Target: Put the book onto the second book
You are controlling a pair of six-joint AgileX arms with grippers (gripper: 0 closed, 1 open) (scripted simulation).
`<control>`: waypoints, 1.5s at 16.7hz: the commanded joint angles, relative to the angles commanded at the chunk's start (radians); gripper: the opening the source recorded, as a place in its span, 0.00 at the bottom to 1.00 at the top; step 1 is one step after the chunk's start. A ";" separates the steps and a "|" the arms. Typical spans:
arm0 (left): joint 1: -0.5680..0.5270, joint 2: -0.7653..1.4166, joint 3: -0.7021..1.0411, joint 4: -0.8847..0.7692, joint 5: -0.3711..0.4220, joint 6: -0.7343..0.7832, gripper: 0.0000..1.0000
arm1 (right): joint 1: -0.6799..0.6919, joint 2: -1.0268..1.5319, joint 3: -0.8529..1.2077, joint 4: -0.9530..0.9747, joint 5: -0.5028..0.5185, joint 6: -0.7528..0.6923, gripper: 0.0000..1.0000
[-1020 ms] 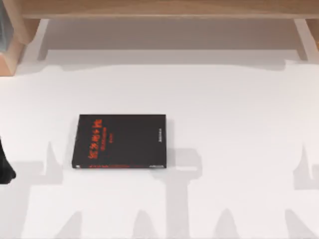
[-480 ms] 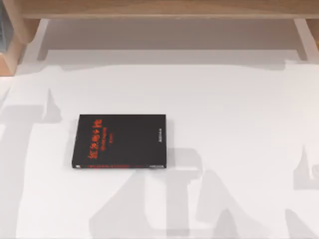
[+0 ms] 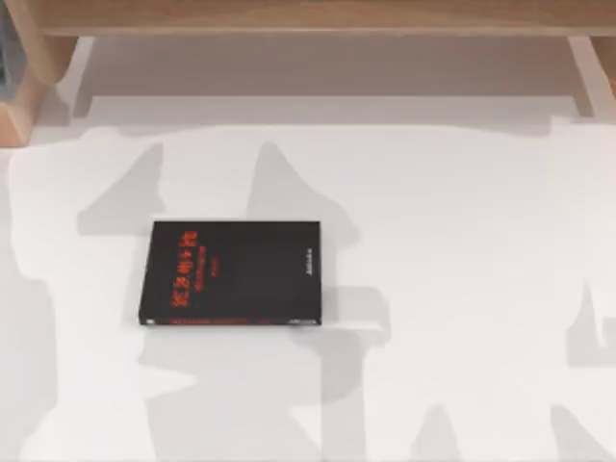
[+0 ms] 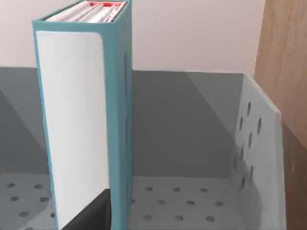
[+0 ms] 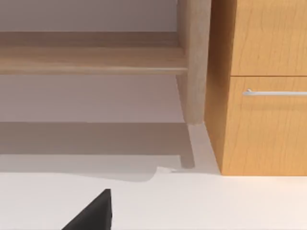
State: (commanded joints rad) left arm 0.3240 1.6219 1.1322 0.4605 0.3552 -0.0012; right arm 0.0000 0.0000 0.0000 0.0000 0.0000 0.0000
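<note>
Upright book point(image 4: 81, 124) just beyond left pincer point(image 4: 93, 213)

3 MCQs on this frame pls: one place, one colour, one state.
1. Where does the second book lie?
A. left of the table's middle
B. at the right edge
C. on the shelf

2. What colour is its lettering?
A. white
B. red
C. green

3. How does the book stand, as the left wrist view shows it?
A. flat on the table
B. upright in a grey perforated bin
C. on the black book

Answers: 1 A, the top view shows it left of centre; 2 B, red characters on black; 3 B, it stands on end against the grey walls.
</note>
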 joint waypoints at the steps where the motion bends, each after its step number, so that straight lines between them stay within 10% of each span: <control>1: 0.016 0.081 0.056 0.023 0.018 0.000 1.00 | 0.000 0.000 0.000 0.000 0.000 0.000 1.00; 25: 0.058 0.505 0.453 0.071 0.068 -0.001 1.00 | 0.000 0.000 0.000 0.000 0.000 0.000 1.00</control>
State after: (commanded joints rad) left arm 0.3817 2.1271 1.5848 0.5315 0.4231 -0.0026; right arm 0.0000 0.0000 0.0000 0.0000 0.0000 0.0000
